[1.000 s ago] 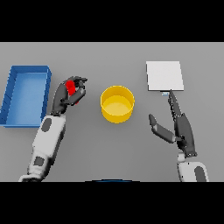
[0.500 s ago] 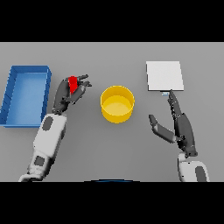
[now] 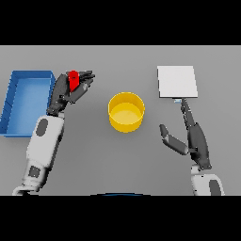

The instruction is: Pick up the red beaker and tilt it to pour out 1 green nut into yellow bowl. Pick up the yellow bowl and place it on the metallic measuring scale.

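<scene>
- Head view: the left hand (image 3: 70, 90) has its fingers curled round the red beaker (image 3: 73, 79), holding it off the grey worktop (image 3: 127, 155) near the left side, just beside the blue bin (image 3: 26, 101) at the left edge.
- Head view: the yellow bowl (image 3: 126, 111) stands at the worktop's middle, to the right of the held beaker and apart from it. The pour therefore calls for carrying the beaker rightwards until it is over the bowl's rim, then tipping it that way. No green nut can be made out.
- Head view: the right hand (image 3: 188, 139) rests near the right side with fingers straight and thumb spread, holding nothing; its fingertips point toward the metallic measuring scale (image 3: 176, 81) at the far right. This hand lies to the right of the bowl and in front of the scale, so it seems the better placed for the later lift.
</scene>
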